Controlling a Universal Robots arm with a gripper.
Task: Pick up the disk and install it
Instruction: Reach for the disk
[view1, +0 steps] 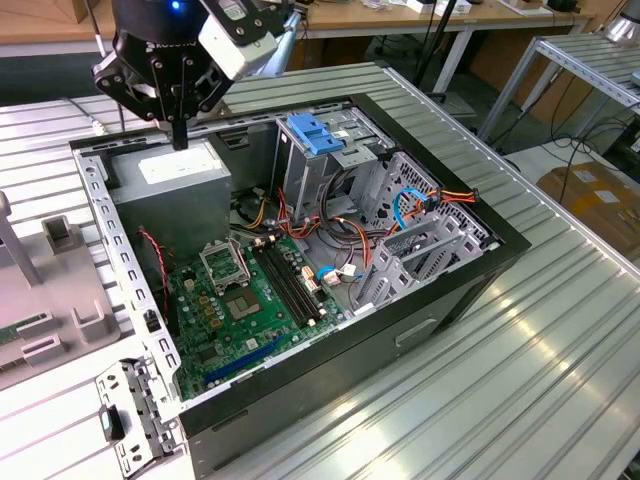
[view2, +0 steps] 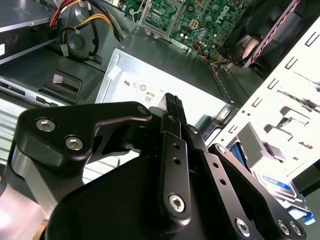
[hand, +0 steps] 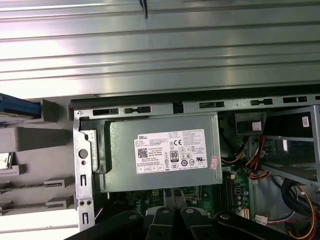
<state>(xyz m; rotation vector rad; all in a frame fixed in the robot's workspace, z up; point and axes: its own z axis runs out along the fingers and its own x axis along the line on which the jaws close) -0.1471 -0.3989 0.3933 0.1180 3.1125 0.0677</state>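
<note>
The open computer case (view1: 400, 330) is lying on the table. Over its power supply (view1: 170, 170) the gripper (view1: 180, 135) is hovering, claw pinched narrow and empty. The disk (view2: 278, 186) is waiting beyond the case wall on the exterior view's left. Pickup looks unstarted, and a grasp would need the claw opened.

— Where is the disk?
— In the second wrist view I see the disk (view2: 279, 186) just outside the pale case frame (view2: 280, 95).
— How does it look?
— It is grey metal and lies flat. Its white label with a blue band is showing, and blue plastic runs along its edge. I see only part of it.
</note>
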